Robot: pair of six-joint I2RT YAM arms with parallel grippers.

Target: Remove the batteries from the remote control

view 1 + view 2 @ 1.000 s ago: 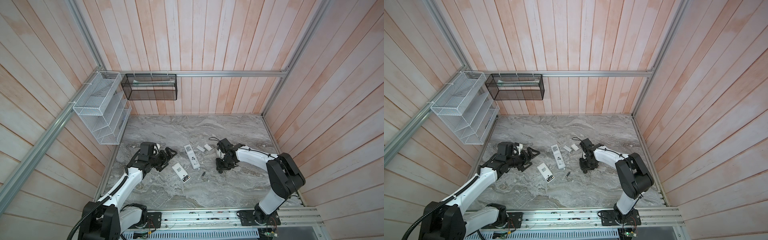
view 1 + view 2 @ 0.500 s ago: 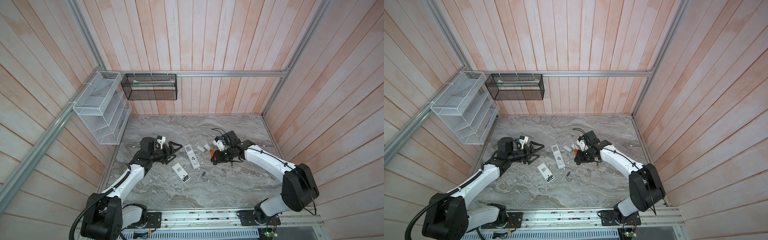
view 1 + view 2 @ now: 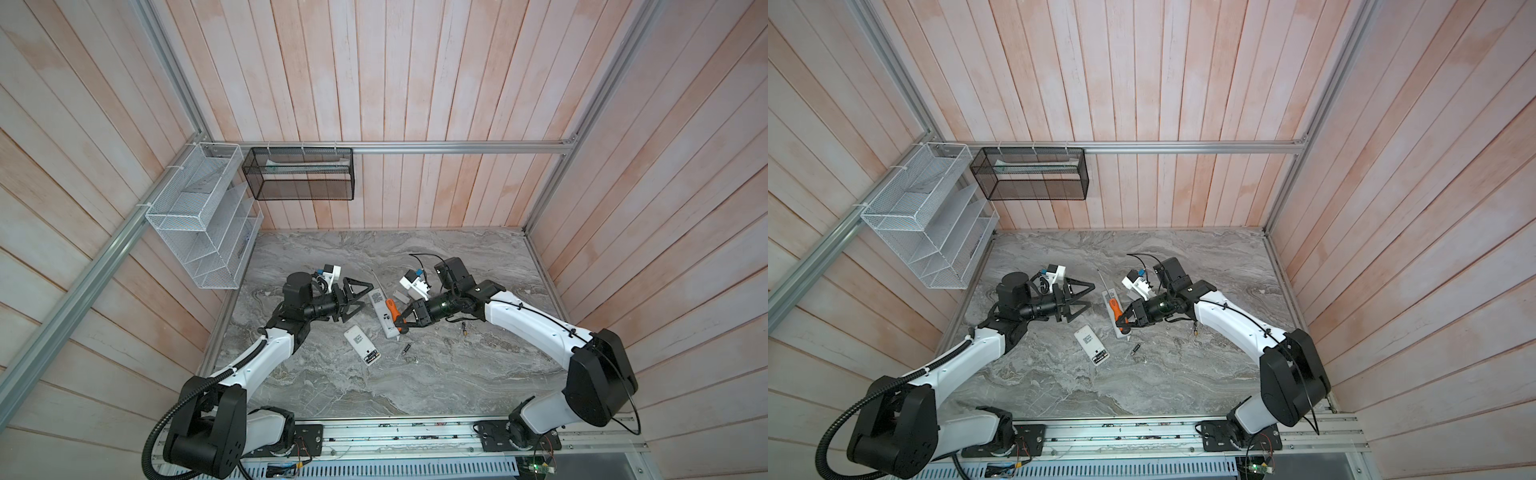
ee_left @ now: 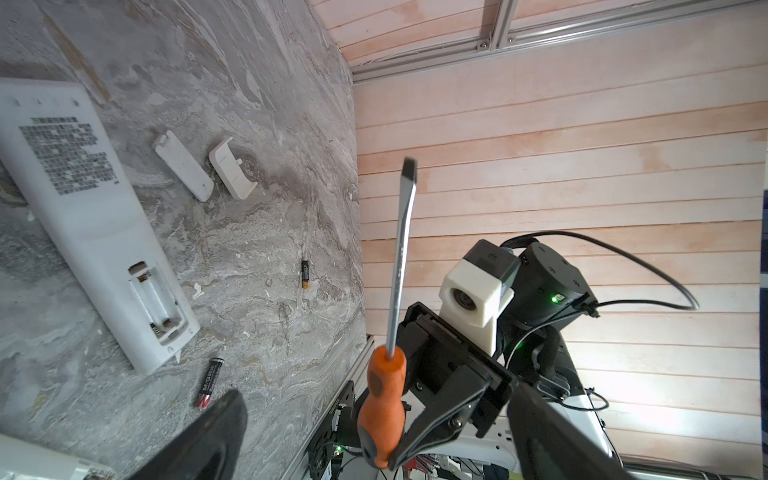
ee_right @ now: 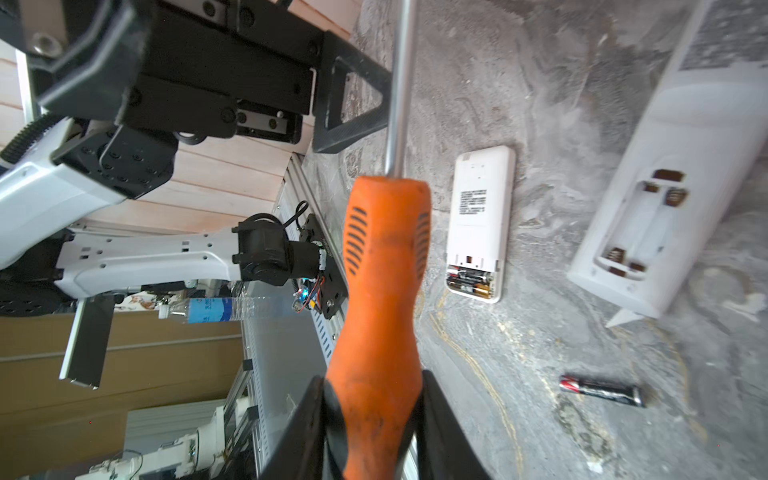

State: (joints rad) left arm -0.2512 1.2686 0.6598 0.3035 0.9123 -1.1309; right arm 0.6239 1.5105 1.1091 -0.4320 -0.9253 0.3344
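Batteries (image 5: 471, 286) sit in small remote (image 5: 478, 216); long remote (image 5: 673, 216) empty. My right gripper (image 3: 400, 325) pinches screwdriver (image 5: 380, 270); left gripper (image 3: 368, 296) spread, empty. Next, I judge: lever them out.

Plastic-handled screwdriver (image 5: 380, 291): orange grip w/ black slots, silver steel shaft. Long white plastic remote (image 4: 83, 216), black print block. Slim black battery (image 5: 602, 392), red end. Grey veined marble-look tabletop (image 3: 415, 374). Pale pink wood-plank walls (image 3: 415, 83).

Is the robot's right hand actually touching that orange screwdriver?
Touching. The right wrist view shows the right hand closed on the screwdriver, both fingers pressed against its orange handle.
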